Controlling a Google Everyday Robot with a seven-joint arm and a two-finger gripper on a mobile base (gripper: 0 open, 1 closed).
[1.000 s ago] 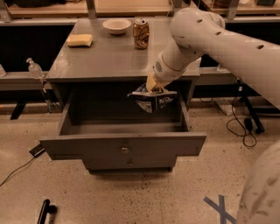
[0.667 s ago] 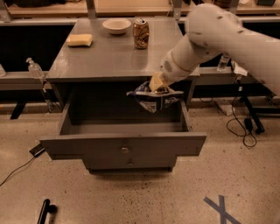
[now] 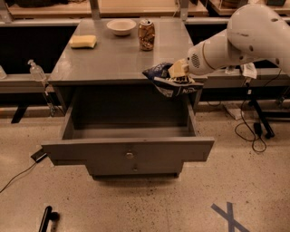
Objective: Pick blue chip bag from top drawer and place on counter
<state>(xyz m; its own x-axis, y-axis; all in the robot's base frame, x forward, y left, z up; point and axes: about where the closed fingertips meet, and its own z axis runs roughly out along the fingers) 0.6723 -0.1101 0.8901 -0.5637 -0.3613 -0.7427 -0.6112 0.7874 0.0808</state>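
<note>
Far to my left a clear pump bottle (image 3: 36, 70) stands on a low ledge beside the cabinet. On the counter (image 3: 113, 61) a yellow sponge (image 3: 83, 41) lies near the back left. To its right, a white bowl (image 3: 121, 26) sits at the back edge. A brown patterned can (image 3: 146, 35) stands upright just beside the bowl. All three lie well back from the front right corner, and nothing lies between them and it.

At that corner my claw (image 3: 177, 70) is clamped on the blue chip bag (image 3: 170, 84). The bag hangs in the air against the counter's front edge, level with it and above the right side of the drawer opening. It is crumpled and dark blue, with white lettering and pale patches, and it sags below my fingers. My white arm (image 3: 244, 41) reaches in from the right.

The counter is smooth grey with a slight sheen. Below it the top drawer (image 3: 129, 152) is pulled far out, and its front panel has a small round knob (image 3: 129, 155). The floor (image 3: 149, 204) is pale and speckled. On it a dark cable (image 3: 18, 174) trails at the left and a blue tape cross (image 3: 229, 216) marks the right. A light wooden shelf (image 3: 136, 8) runs behind the counter.
</note>
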